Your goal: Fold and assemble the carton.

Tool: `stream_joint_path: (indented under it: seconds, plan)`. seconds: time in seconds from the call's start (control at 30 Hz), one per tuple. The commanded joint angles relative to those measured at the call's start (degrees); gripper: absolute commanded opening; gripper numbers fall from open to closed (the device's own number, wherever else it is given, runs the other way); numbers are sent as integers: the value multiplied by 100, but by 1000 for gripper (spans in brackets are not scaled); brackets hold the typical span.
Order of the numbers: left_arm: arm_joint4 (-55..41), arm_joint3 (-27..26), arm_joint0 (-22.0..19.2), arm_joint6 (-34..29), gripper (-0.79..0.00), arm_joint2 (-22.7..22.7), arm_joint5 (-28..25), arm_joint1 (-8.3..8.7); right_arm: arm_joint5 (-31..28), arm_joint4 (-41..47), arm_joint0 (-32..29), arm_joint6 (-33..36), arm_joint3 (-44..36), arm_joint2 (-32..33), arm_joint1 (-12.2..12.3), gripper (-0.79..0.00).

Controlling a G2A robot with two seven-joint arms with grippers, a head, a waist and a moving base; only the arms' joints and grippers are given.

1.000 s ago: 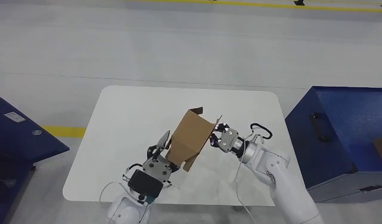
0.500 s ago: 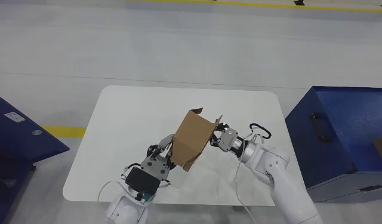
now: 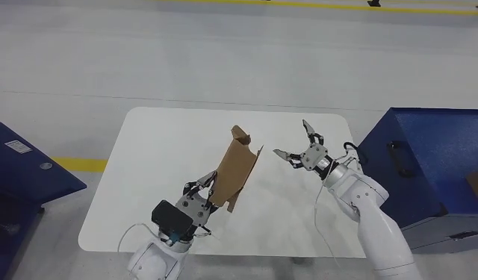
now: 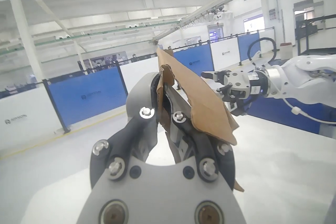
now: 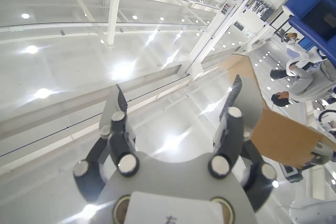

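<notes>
A brown cardboard carton (image 3: 236, 169), partly folded, stands tilted above the middle of the white table (image 3: 164, 142). My left gripper (image 3: 205, 187) is shut on the carton's lower edge near the table's front; the left wrist view has its fingers (image 4: 147, 104) pinching the cardboard (image 4: 199, 107). My right gripper (image 3: 293, 140) is open, off to the right of the carton and apart from it. In the right wrist view the spread fingers (image 5: 118, 101) hold nothing and the carton (image 5: 281, 135) lies off to one side. The open right gripper (image 4: 210, 82) also appears beyond the carton in the left wrist view.
A blue bin (image 3: 422, 172) stands right of the table, close to the right arm. Another blue bin (image 3: 26, 172) is at the left. The back and left of the table are bare.
My right gripper let go of the carton's right edge, opened and drew back to the right. The carton flattened and leaned more upright in the left gripper.
</notes>
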Motion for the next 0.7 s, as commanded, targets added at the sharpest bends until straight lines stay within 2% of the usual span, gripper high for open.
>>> stream_joint_path:
  seconds: [0.0,0.3,0.4,0.47,0.5,0.67]
  plan:
    - [43,0,-1,6,-785,1,39,0,2,11,-1,-2,0,-2,0,0]
    - [128,-14,-17,-1,-785,-15,74,1,2,11,-1,-2,0,-2,0,0]
    - [199,-107,-80,-192,-785,-7,182,-17,2,11,-1,-2,0,-2,0,0]
    - [-383,-261,-105,-478,-785,49,95,-56,2,11,-1,-2,0,-2,0,0]
    - [-970,-364,-110,-682,-785,71,71,-88,2,11,-1,-2,0,-2,0,0]
    - [-3276,-585,-459,-1671,-785,144,352,-253,2,11,-1,-2,0,-2,0,0]
